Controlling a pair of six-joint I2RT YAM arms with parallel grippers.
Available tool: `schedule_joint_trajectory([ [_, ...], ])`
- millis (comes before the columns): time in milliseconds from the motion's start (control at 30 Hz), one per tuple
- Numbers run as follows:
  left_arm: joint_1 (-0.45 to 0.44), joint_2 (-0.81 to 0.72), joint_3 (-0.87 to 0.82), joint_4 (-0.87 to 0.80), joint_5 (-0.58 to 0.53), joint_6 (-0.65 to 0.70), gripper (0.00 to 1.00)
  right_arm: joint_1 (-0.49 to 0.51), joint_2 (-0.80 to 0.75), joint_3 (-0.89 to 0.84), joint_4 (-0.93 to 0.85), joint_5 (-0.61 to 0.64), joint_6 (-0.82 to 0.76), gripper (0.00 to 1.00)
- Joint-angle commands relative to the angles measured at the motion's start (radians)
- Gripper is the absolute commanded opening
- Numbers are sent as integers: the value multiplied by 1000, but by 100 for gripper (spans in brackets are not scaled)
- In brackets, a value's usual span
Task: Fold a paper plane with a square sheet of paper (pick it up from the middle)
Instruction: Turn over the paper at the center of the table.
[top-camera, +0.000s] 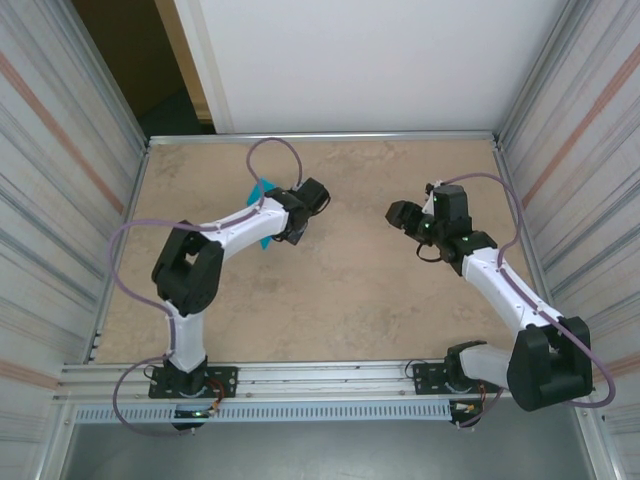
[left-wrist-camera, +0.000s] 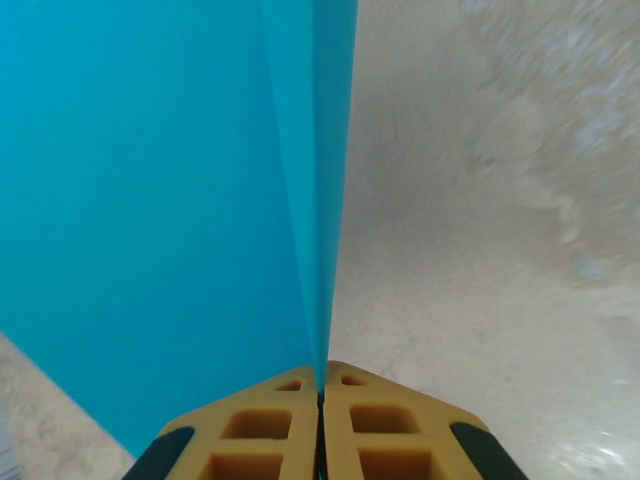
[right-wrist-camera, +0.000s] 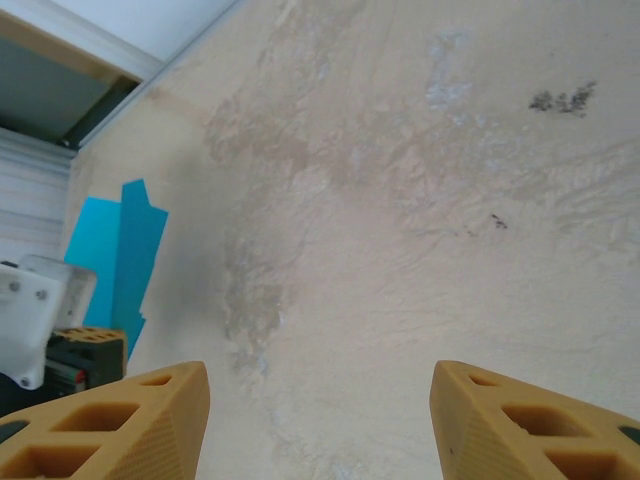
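Observation:
The turquoise sheet of paper is folded, with a narrow doubled flap standing on edge and running straight away from my left gripper, which is shut on that flap. From above, the paper lies partly under the left arm, and the left gripper sits low over it. I cannot tell whether the folds make up the paper plane. My right gripper hangs open over bare table, holding nothing, well right of the paper. The top view shows it at centre right.
The beige table is fenced by metal-framed walls on both sides and a rail at the back. A dark stain marks the surface ahead of the right gripper. Open table lies between the two arms.

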Motion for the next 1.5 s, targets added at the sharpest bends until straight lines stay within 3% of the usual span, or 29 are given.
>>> schedule_joint_trajectory([
  [0,-14,45,49,-62,-92,-26,10,-11,-23,-14,-19,20,10,60],
  [233,-54,181,97,-98,-141,-51,12,-16,-1,-20,-24,13,19,60],
  [533,-71,245,110,-100,-88,-69,15,-16,33,-19,-14,-10,29,60],
  [833,-85,247,128,-112,-17,-80,25,-16,43,-26,-6,-20,38,60],
  [967,-91,188,132,-123,89,-124,33,-15,39,-26,-7,-18,40,60],
  [1133,-104,63,84,-84,320,-225,40,-16,39,-33,0,-9,46,60],
  [1300,-111,-86,-51,68,571,-302,46,-17,57,-37,27,-28,50,62],
  [1467,-54,-242,-176,202,676,-333,54,-13,82,-38,52,-58,49,66],
])
